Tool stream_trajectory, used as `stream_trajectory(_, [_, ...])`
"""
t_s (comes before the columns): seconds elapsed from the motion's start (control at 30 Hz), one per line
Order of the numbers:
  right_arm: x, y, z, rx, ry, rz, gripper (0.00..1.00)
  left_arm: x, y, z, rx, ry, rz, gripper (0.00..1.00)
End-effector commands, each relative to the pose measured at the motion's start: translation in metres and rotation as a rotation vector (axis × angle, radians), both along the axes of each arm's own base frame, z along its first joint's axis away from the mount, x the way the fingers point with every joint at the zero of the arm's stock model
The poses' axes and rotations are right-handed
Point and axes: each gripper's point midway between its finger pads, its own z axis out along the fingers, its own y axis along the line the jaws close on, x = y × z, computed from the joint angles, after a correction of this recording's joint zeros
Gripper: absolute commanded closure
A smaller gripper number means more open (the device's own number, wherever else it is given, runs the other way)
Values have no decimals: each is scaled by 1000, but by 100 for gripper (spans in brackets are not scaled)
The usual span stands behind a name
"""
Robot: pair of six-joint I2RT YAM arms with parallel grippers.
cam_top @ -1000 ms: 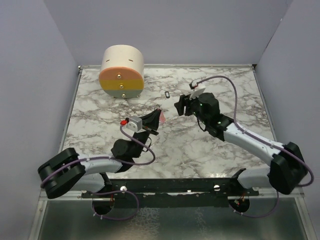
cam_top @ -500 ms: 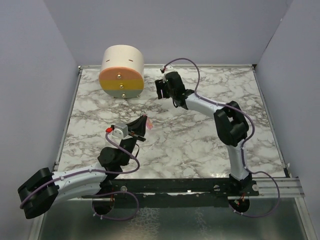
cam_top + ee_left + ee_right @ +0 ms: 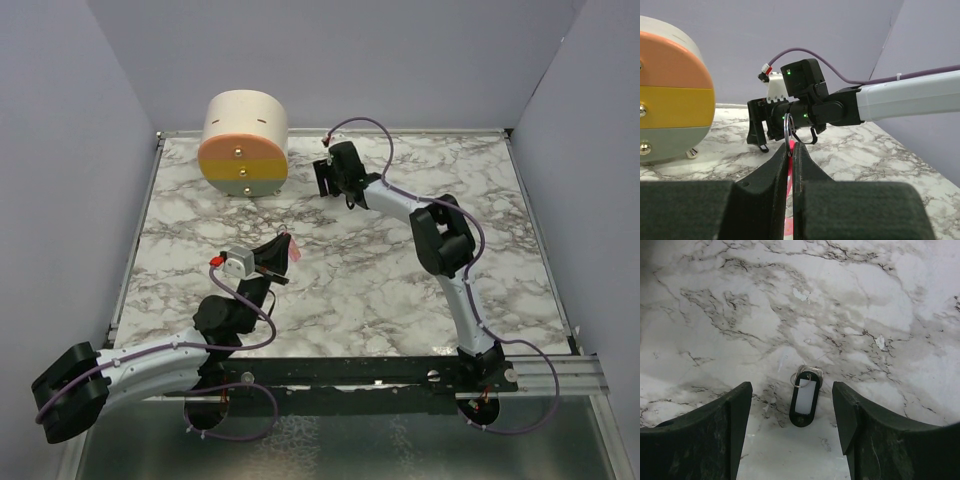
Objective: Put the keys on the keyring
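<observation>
My left gripper [image 3: 283, 248] is shut on the pink key [image 3: 294, 252] and holds it above the table's middle. In the left wrist view the pink key [image 3: 789, 167] shows as a thin strip between the closed fingers [image 3: 765, 175], with a small metal ring [image 3: 788, 127] at its tip. My right gripper [image 3: 322, 180] is open, low over the back of the table. In the right wrist view the keyring [image 3: 803, 402], a black oval tag with a pale centre and a wire loop, lies flat between the open fingers [image 3: 725, 430]. It is hidden in the top view.
A round cream, orange, yellow and grey drum [image 3: 243, 145] stands at the back left, also at the left of the left wrist view [image 3: 670, 100]. The right arm [image 3: 900, 100] stretches across the back. Walls enclose the marble table [image 3: 400, 280] on three sides.
My right arm has stretched to the back and its open gripper now stands over the keyring. My left gripper has moved to the front and left a little with the pink key.
</observation>
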Motion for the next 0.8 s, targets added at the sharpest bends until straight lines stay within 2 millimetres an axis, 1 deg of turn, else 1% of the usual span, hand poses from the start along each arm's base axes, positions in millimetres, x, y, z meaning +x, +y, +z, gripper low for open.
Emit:
stream_trajectory(0.0, [0,-2,-14,16,45,6,34,1,8,-2,3,2,32,100])
stream_trajectory(0.17, [-5,-5,-24,17,70,4,34,2,9,-2,7,6,37,100])
stream_trajectory(0.3, [-7,-6,-29,14,82,2,34,2,9,-2,7,6,36,100])
stream_trajectory(0.77, [-13,-12,-48,2,142,-10,40,1,10,-2,7,7,38,100])
